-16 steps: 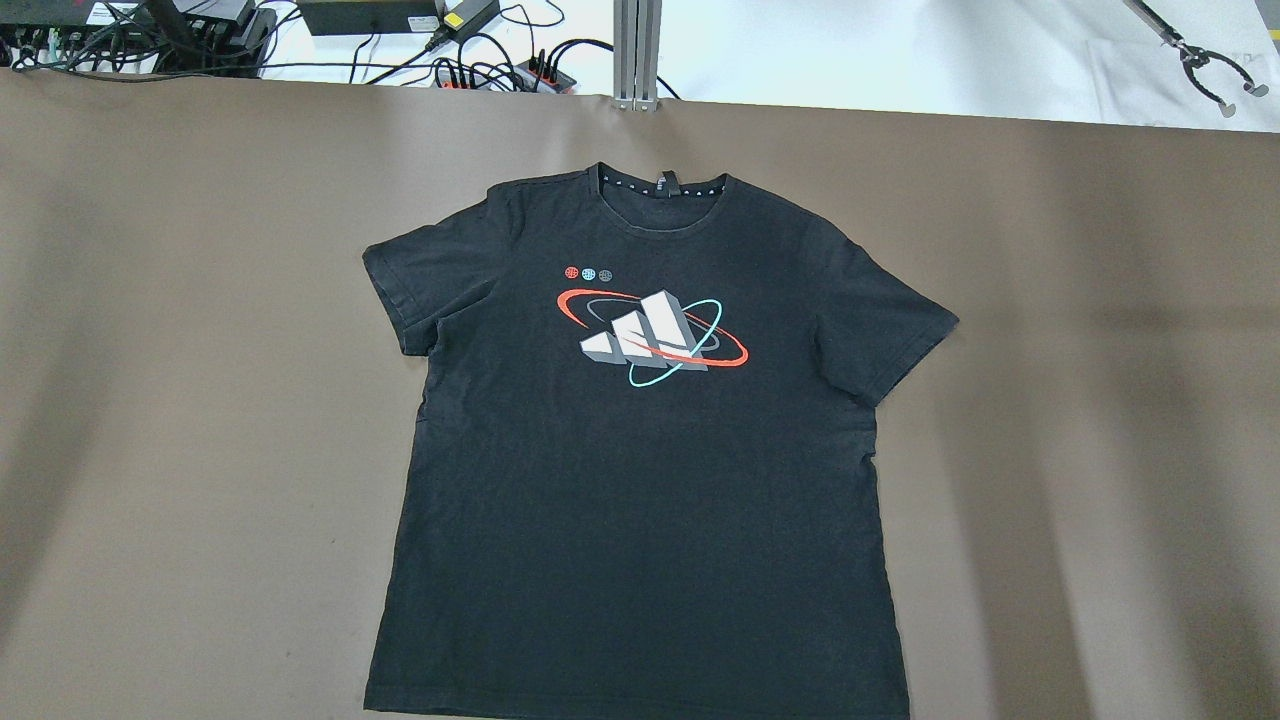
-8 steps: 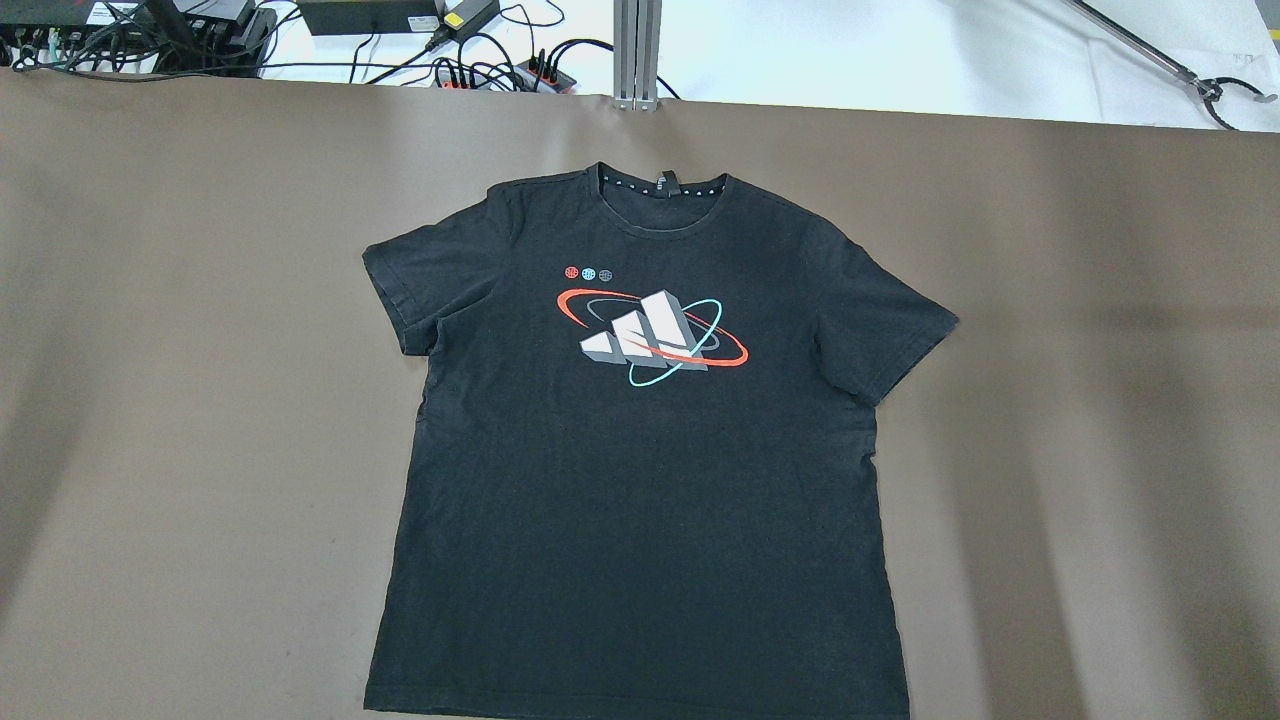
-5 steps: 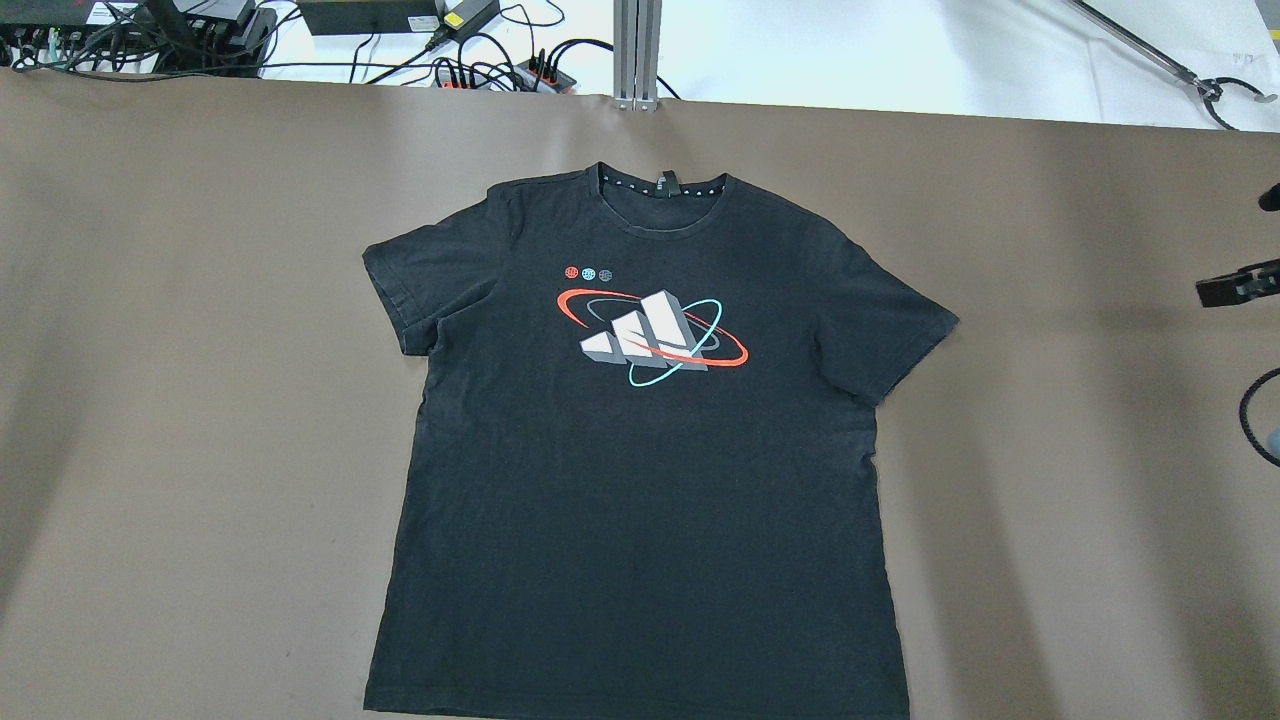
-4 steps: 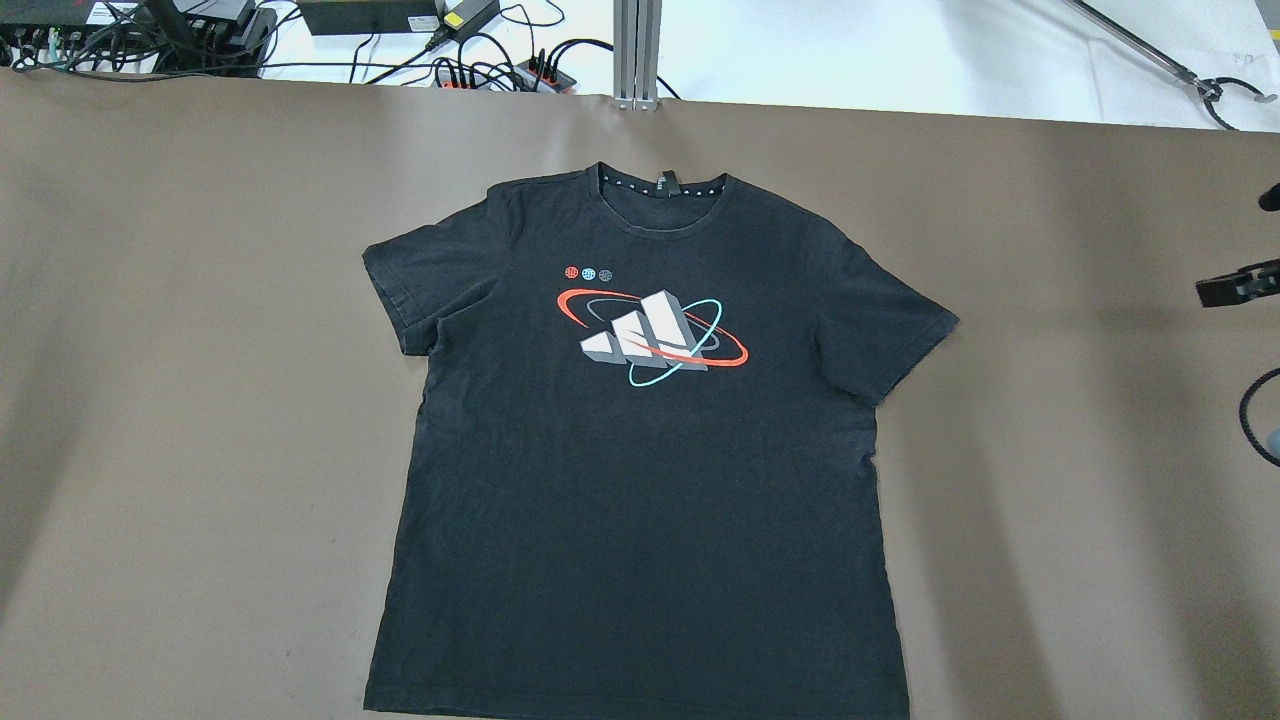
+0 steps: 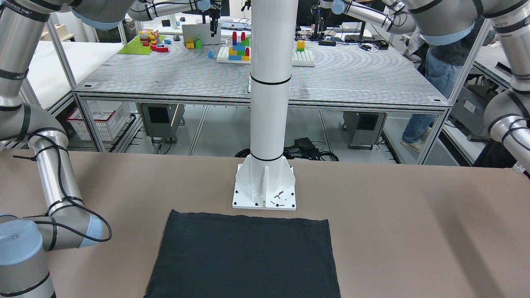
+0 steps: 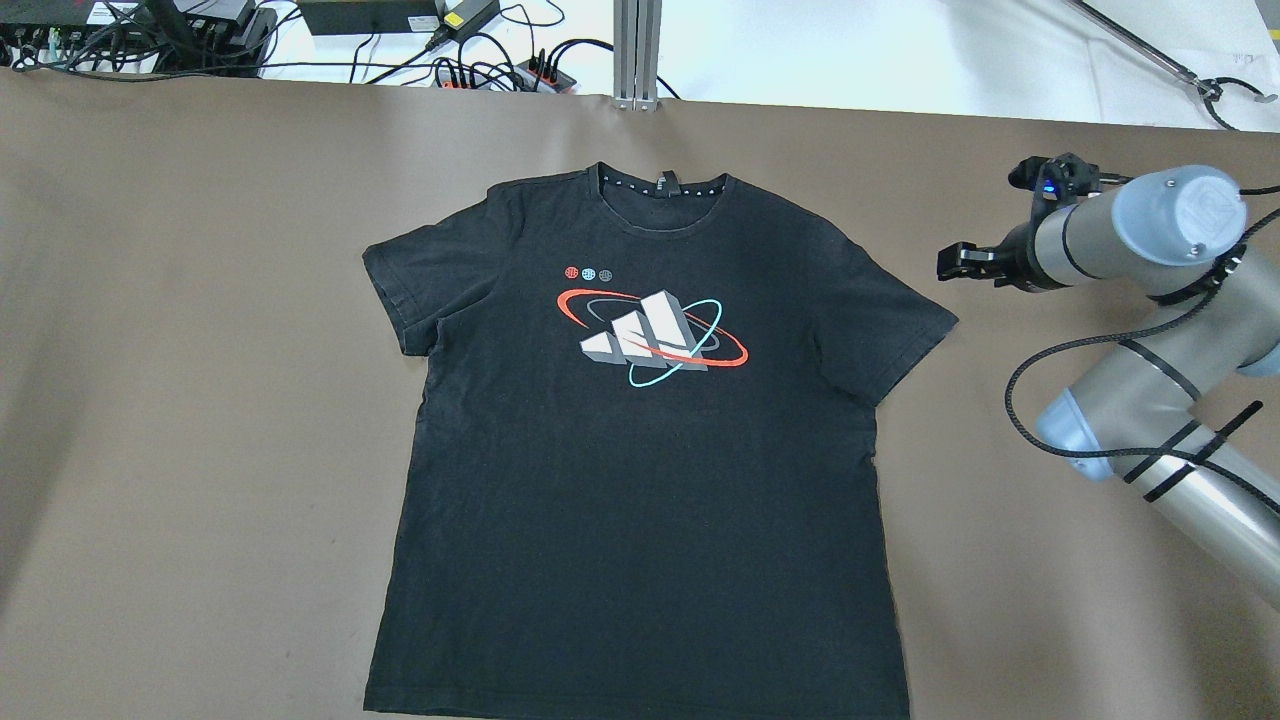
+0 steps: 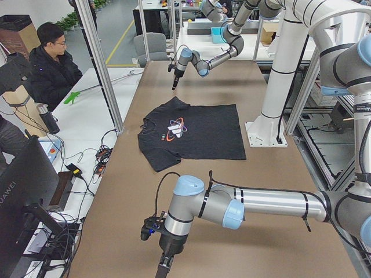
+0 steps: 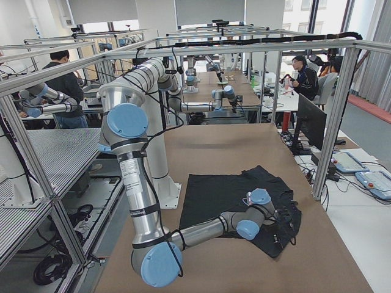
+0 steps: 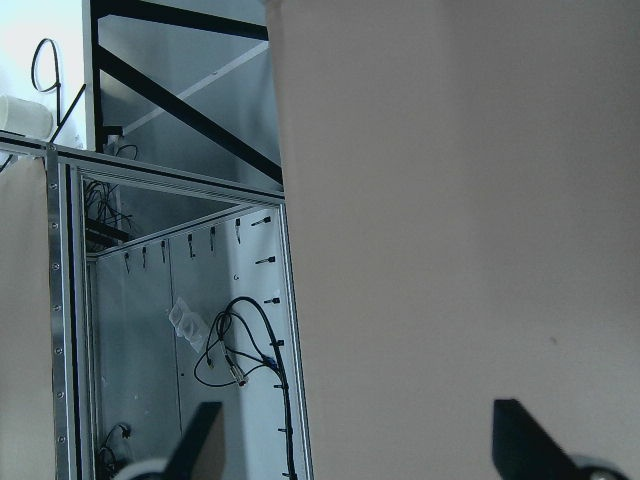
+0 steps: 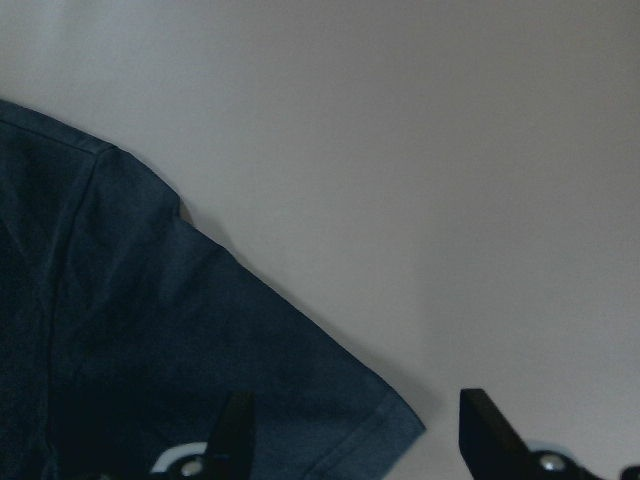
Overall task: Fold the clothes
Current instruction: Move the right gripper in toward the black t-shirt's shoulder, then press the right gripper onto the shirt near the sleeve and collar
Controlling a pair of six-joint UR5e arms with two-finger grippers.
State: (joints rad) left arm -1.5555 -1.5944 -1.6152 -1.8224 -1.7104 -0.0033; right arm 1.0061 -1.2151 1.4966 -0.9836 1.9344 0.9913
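A black T-shirt [image 6: 640,450] with a red, white and teal logo lies flat and face up on the brown table [image 6: 180,400], collar at the far side. My right gripper [image 6: 955,263] hovers just right of the shirt's right sleeve [image 6: 890,320]. In the right wrist view [image 10: 360,440] it is open and empty, with the sleeve's hem [image 10: 200,330] under it. My left gripper [image 7: 165,263] is far from the shirt, near the table's left end. The left wrist view [image 9: 360,450] shows it open and empty over the table's edge.
Cables and power strips [image 6: 480,70] lie beyond the far edge, beside an aluminium post [image 6: 637,50]. The robot's white pillar base [image 5: 265,186] stands just behind the shirt's hem [image 5: 248,219]. A seated person [image 7: 52,63] is beyond the table's far side.
My right arm has come in from the right edge and moved left toward the shirt's right sleeve. A grabber tool at the back right came further into view earlier. The shirt has not moved.
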